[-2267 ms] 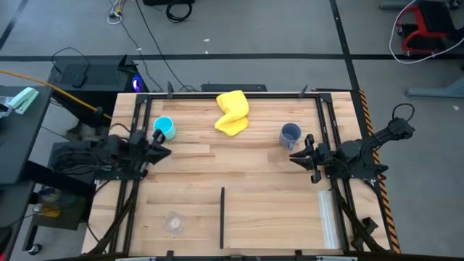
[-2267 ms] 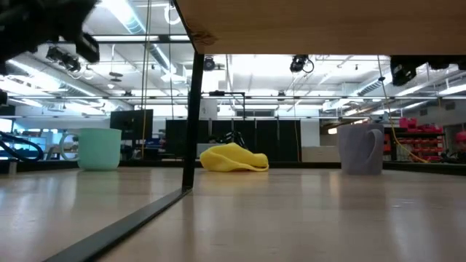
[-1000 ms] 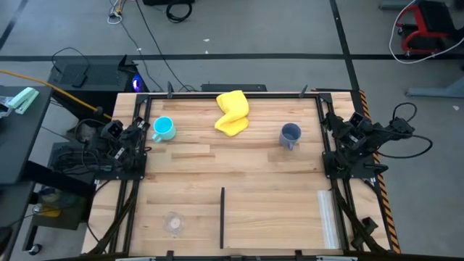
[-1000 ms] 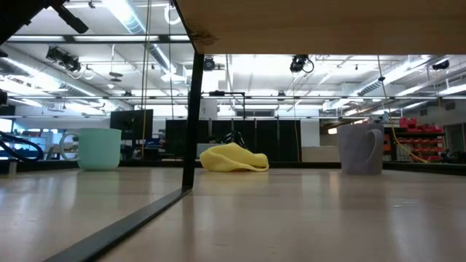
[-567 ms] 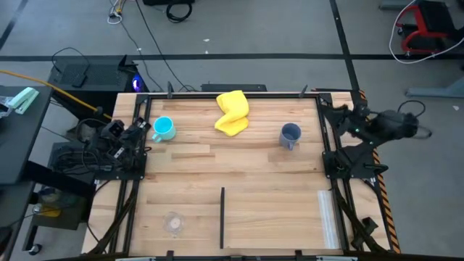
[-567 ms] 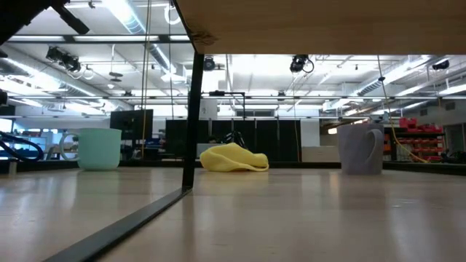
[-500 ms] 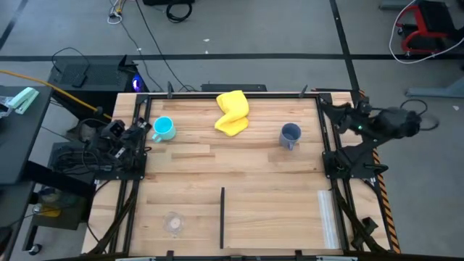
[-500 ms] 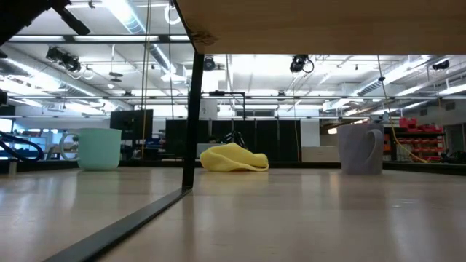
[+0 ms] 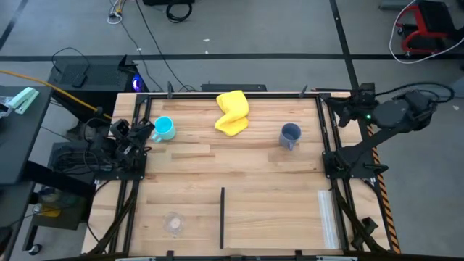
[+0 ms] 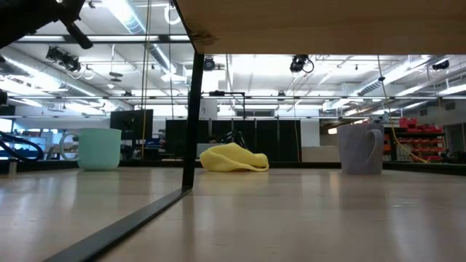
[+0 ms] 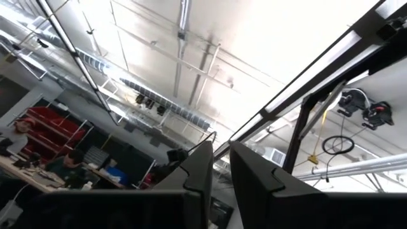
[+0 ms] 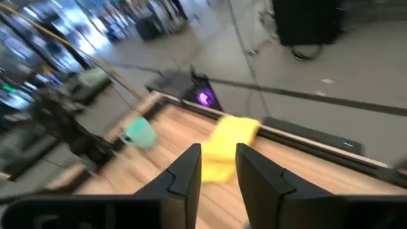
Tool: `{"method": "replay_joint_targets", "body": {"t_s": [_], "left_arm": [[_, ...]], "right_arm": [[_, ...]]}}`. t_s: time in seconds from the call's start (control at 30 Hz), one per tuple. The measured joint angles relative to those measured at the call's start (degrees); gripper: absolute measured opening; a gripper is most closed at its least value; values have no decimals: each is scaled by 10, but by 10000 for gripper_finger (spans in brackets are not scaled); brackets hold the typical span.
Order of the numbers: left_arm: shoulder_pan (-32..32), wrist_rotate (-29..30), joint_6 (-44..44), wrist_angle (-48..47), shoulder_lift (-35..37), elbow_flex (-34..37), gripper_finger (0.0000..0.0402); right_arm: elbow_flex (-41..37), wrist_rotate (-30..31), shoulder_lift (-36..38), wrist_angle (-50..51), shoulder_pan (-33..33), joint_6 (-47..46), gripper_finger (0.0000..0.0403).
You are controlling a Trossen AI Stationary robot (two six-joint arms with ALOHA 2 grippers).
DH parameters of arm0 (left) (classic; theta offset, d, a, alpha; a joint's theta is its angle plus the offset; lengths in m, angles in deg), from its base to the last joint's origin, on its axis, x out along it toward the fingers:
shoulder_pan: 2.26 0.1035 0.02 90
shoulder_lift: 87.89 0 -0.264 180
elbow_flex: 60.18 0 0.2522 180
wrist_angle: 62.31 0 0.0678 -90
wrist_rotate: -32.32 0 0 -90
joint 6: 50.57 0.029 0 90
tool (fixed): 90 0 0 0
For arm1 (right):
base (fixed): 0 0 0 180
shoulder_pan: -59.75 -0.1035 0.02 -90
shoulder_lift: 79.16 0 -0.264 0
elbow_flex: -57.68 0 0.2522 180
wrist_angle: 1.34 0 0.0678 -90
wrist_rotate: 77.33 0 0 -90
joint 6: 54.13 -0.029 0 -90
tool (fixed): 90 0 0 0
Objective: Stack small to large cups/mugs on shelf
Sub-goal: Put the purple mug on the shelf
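Observation:
The bright-blue mug [image 9: 164, 128] [image 10: 100, 148] [image 12: 140, 133] stands on its base near the table's far-left corner. The grey-blue mug [image 9: 290, 135] [image 10: 360, 148] stands upright toward the far right. The clear glass cup [image 9: 173, 222] sits near the near-left edge and is hidden in the low view. My left gripper [image 9: 142, 135] [image 11: 220, 162] rests at the left edge beside the blue mug and points up at the ceiling. My right gripper [image 9: 344, 110] [image 12: 218, 159] hangs raised by the far-right corner and looks across the table. The left fingers are all but together, the right ones partly open, and both grippers hold nothing.
A crumpled yellow cloth [image 9: 232, 112] [image 10: 233, 158] [image 12: 229, 143] lies at the far middle. The shelf shows as a board overhead [image 10: 320, 25] on a thin dark post [image 10: 193, 109], with a dark strip [image 9: 222, 216] on the table. A clear strip [image 9: 328, 217] lies near the right edge.
Both arms have risen and drawn back, the left only a little. In the last second the right arm has risen and swung toward the far-right corner, turning its gripper out over the table. The mugs, the glass and the cloth have stayed put.

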Motion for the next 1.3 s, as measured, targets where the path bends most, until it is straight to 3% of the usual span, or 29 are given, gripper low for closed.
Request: {"method": "replay_joint_targets", "body": {"t_s": [0.17, 0.57, 0.73, 0.93, 1.07, 1.17, 1.3], "left_arm": [[0, 5, 0, -14, 0, 0, 68], [0, 21, -15, -63, 0, 0, 68], [0, 19, -16, -66, 0, 0, 71], [0, 6, -16, -68, 0, 0, 67], [0, 1, -33, -78, 0, 0, 72], [0, 1, -44, -90, 0, 0, 75], [0, -2, -45, -98, 0, 0, 73]], "right_arm": [[55, -57, -63, 137, 21, -119, 128], [52, -209, -100, 130, 173, -65, 128], [52, -335, -139, 33, 226, 16, 130], [51, -469, -199, -209, 237, 139, 129], [53, -557, -227, -339, 237, 164, 128], [81, -578, -249, -326, 263, 175, 128], [149, -584, -290, -215, 331, 226, 128]]}}
